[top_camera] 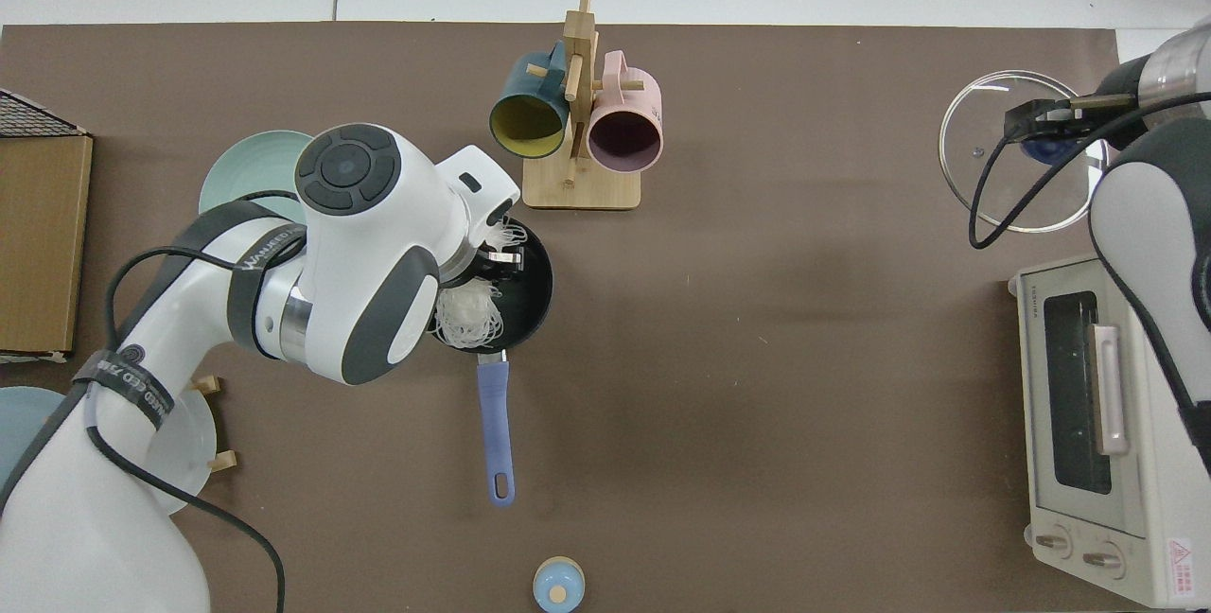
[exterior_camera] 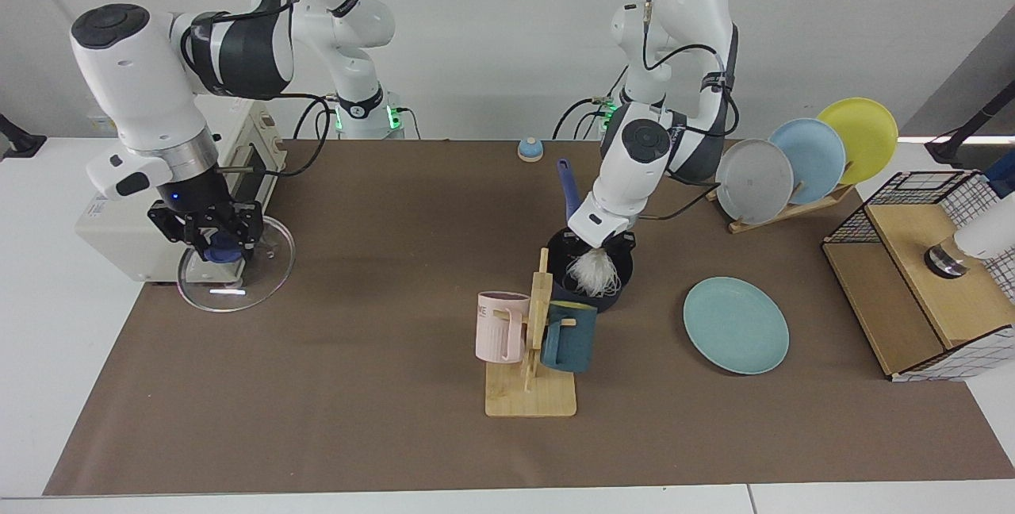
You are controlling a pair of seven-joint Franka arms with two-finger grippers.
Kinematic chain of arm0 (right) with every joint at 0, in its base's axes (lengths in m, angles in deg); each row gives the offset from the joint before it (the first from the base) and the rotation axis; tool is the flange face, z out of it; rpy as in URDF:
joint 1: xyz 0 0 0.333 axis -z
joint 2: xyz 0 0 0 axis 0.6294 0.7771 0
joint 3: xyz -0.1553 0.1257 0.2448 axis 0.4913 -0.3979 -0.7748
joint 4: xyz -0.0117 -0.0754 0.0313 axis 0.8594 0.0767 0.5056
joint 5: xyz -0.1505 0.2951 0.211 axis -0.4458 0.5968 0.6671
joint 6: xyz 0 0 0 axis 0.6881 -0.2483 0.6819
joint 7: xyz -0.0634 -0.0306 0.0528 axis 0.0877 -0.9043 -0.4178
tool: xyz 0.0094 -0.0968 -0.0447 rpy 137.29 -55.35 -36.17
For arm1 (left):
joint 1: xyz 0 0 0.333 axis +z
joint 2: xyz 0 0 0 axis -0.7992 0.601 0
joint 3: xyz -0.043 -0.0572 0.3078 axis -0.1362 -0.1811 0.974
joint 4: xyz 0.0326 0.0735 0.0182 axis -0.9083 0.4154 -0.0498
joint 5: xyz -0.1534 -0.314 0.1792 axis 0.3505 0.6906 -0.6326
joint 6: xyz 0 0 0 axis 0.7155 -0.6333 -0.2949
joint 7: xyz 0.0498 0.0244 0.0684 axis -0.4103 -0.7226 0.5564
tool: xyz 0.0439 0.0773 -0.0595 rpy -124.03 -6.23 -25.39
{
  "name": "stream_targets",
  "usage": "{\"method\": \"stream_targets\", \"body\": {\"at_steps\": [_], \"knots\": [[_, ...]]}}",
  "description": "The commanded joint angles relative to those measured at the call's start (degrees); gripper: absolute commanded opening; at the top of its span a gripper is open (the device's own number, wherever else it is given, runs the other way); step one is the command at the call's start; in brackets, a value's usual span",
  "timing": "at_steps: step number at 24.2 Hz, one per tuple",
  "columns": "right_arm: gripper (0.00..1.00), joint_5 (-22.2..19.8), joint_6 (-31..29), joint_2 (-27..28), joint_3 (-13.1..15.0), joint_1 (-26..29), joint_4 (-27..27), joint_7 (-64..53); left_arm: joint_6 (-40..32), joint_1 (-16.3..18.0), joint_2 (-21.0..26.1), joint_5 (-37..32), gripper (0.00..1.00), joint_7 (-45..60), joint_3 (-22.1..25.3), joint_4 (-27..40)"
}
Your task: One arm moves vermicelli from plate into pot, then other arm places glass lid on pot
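The black pot (exterior_camera: 614, 280) with its blue handle (top_camera: 496, 433) stands mid-table behind the mug rack. My left gripper (exterior_camera: 604, 243) hangs right over it, shut on the vermicelli (exterior_camera: 592, 276), whose whitish strands dangle into the pot (top_camera: 532, 284). In the top view the vermicelli (top_camera: 465, 318) spreads under the left gripper (top_camera: 501, 259). The teal plate (exterior_camera: 736, 325) lies bare beside the pot, partly hidden by the arm in the top view (top_camera: 236, 185). My right gripper (exterior_camera: 212, 241) is shut on the blue knob of the glass lid (exterior_camera: 238, 272), held above the table; the top view shows the lid (top_camera: 993, 178) too.
A wooden mug rack (exterior_camera: 530, 395) with a pink mug (exterior_camera: 499, 327) and a dark teal mug (exterior_camera: 569, 337) stands just in front of the pot. A toaster oven (top_camera: 1097, 424) sits near the lid. A rack of plates (exterior_camera: 809, 161), a wire basket (exterior_camera: 928, 276) and a small blue bell (exterior_camera: 530, 149) stand around.
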Motion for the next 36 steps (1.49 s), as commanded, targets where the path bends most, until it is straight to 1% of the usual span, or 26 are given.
{"method": "stream_targets", "body": {"at_steps": [1, 2, 3, 4, 9, 11, 13, 15, 16, 19, 20, 21, 23, 24, 26, 28, 30, 32, 33, 36], "knots": [[0.0, 1.1, 0.2, -2.6, -0.6, 0.8, 2.9, -2.5, 4.1, 0.0, -1.3, -1.0, 0.1, 0.8, 0.2, 3.4], [0.0, 1.1, 0.2, -2.6, -0.6, 0.7, 2.8, -2.7, 4.1, 0.0, -1.3, -1.0, 0.73, 0.8, 0.3, 3.1], [0.0, 1.1, 0.2, -2.6, -0.7, 0.6, 2.8, -2.7, 4.1, 0.2, -1.2, -1.0, 0.98, 0.8, 0.4, 2.9], [0.0, 1.1, 0.2, -2.7, -0.6, 0.2, 2.7, -2.5, 4.1, 0.4, -1.2, -1.0, 1.0, 0.7, 0.4, 2.7], [0.0, 1.0, 2.4, -3.4, -0.6, -1.6, 2.4, -1.7, 1.6, 1.1, -2.7, -1.0, 1.0, 0.1, 0.9, 0.8], [0.0, 1.0, 2.5, -3.5, -0.7, -2.3, 2.3, -1.4, -1.3, 1.7, -4.6, -0.9, 1.0, 0.0, 1.1, -0.7], [0.0, 0.9, 2.6, -3.6, -0.8, -3.0, 1.8, -0.1, -6.2, 2.0, -5.9, -0.9, 1.0, -0.1, 1.2, -3.9], [0.0, 0.2, 3.3, -4.0, -0.7, -6.2, 1.3, 3.4, -11.4, 2.8, -6.0, -1.0, 1.0, -0.2, 1.7, -8.0], [0.0, 0.1, 4.6, -4.0, -0.8, -7.5, 0.6, 5.8, -13.1, 3.6, -6.0, -1.1, 1.0, -0.6, 2.1, -9.5], [0.0, -0.1, 8.5, -3.8, -0.7, -12.6, -1.4, 13.2, -17.0, 6.3, -6.0, -1.1, 1.0, -6.7, 2.6, -12.4], [0.0, -0.1, 9.0, -3.8, -0.7, -14.1, -1.8, 14.9, -18.0, 7.2, -6.0, -1.1, 1.0, -9.8, 3.5, -13.0], [0.0, -0.1, 9.1, -3.8, -0.8, -15.6, -2.0, 16.2, -18.7, 7.7, -6.0, -1.1, 1.0, -13.5, 5.5, -13.2], [0.0, -1.2, 9.8, -3.5, -0.4, -19.5, -3.1, 18.6, -19.2, 7.3, -6.2, -1.0, 1.0, -21.6, 10.8, -13.3], [0.0, -2.5, 11.1, -3.1, -0.5, -21.5, -3.9, 20.1, -19.4, 6.8, -6.3, -0.9, 1.0, -25.5, 13.6, -13.3], [0.0, -4.9, 13.6, -1.1, -0.8, -24.7, -7.0, 23.8, -19.5, 5.3, -7.0, -0.7, 1.0, -31.0, 18.1, -13.5], [0.0, -5.6, 15.9, 2.3, -0.5, -28.3, -11.5, 27.2, -19.5, 4.7, -7.6, -0.4, 1.0, -33.6, 21.2, -14.3], [0.0, -6.3, 17.5, 7.7, 0.4, -32.6, -18.8, 30.1, -20.2, 4.6, -8.8, -0.4, 1.0, -33.4, 21.4, -15.7], [0.0, -6.5, 20.0, 12.8, 0.3, -34.9, -26.0, 33.5, -23.0, 4.4, -10.5, -0.4, 1.0, -33.0, 21.5, -17.2], [0.0, -6.5, 20.1, 14.6, 0.1, -35.6, -28.2, 35.5, -25.0, 4.3, -11.4, -0.4, 1.0, -32.6, 21.6, -17.7], [0.0, -6.2, 17.3, 17.3, -0.3, -39.1, -29.0, 39.4, -29.3, 4.3, -13.0, -0.4, 1.0, -27.1, 21.5, -18.4]]}}
